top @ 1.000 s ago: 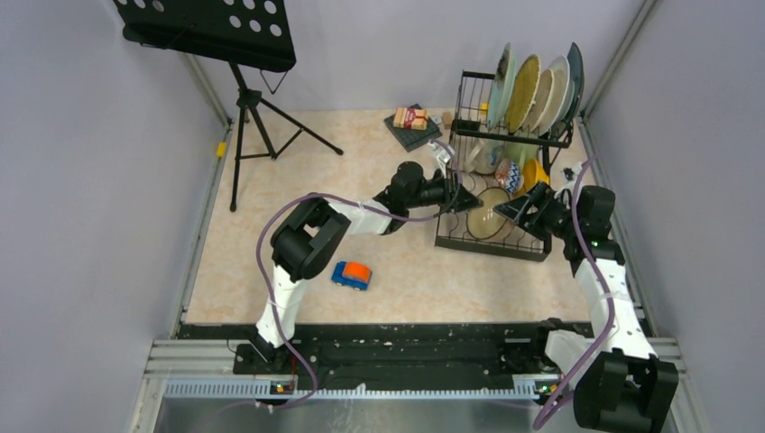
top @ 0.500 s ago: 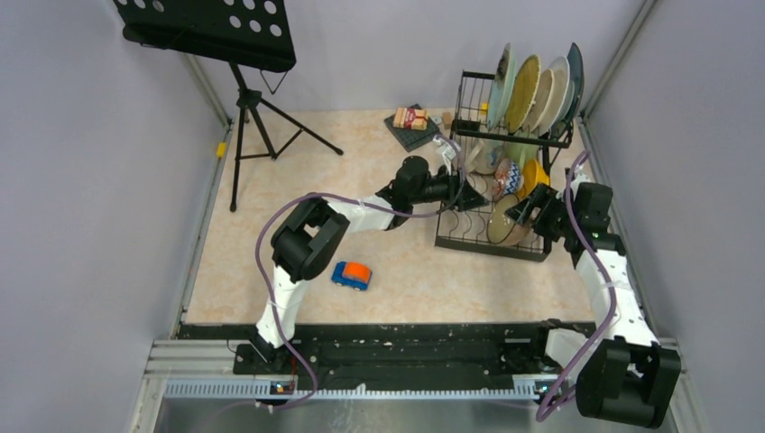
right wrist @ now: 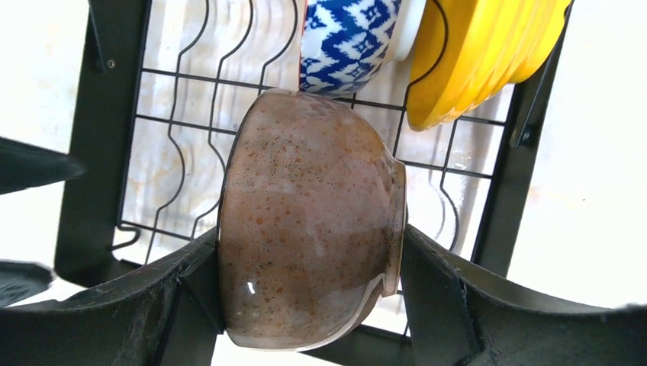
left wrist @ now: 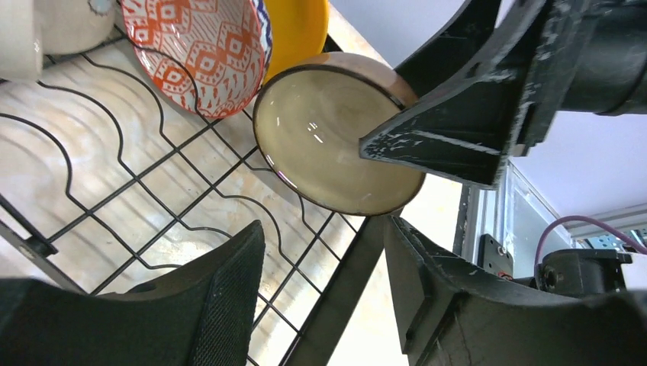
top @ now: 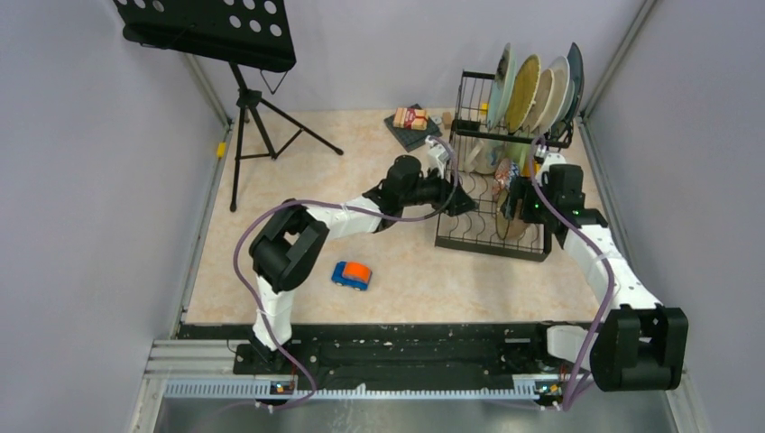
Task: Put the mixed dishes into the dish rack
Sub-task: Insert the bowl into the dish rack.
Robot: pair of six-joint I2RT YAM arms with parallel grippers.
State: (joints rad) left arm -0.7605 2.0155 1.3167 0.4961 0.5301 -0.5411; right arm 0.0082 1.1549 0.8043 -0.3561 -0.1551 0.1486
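- Your right gripper clamps the brown bowl base-to-mouth, on edge over the dish rack's near slots.
- Your left gripper: fingers wide, empty, left of the bowl's mouth.

Bright even light, soft shadows

The bowl is speckled brown, the dish rack black.
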